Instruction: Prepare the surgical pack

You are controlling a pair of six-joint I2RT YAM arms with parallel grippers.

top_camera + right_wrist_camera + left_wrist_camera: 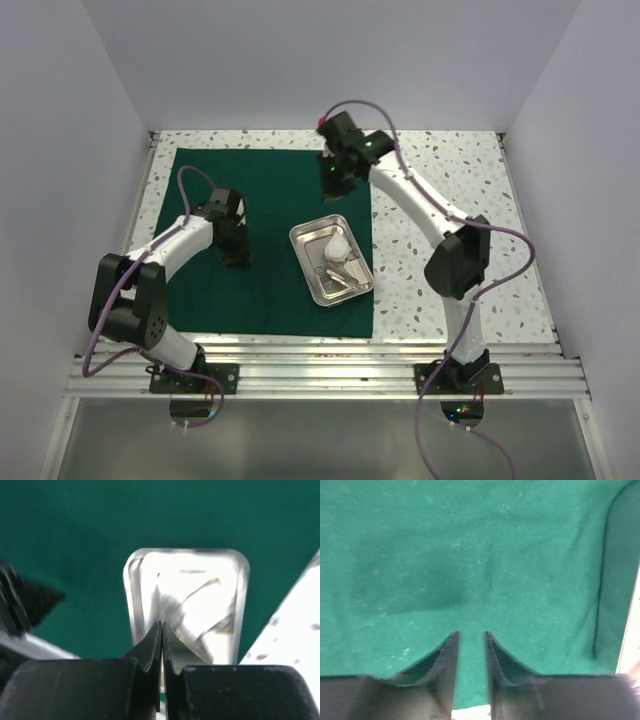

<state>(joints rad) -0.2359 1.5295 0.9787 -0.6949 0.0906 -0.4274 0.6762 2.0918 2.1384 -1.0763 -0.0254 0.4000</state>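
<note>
The surgical pack's dark green cloth [260, 200] lies spread flat on the table. Its small steel tray [297, 250] stands on the cloth's right part and holds white gauze [340, 245] and silvery instruments [335, 275]. My left gripper [238, 258] is low over the middle of the cloth, left of the tray. In the left wrist view the gripper [471, 634] has a narrow gap between its jaws, with only cloth [470, 555] beyond. My right gripper [333, 188] hovers behind the tray. In the right wrist view the gripper [161, 625] is shut and empty, pointing at the tray [132, 595].
Speckled tabletop [450, 180] shows to the right of and behind the cloth. White walls close in the left, back and right sides. An aluminium rail [320, 365] runs along the near edge by the arm bases. The tray's wall [620, 580] is at the left wrist view's right edge.
</note>
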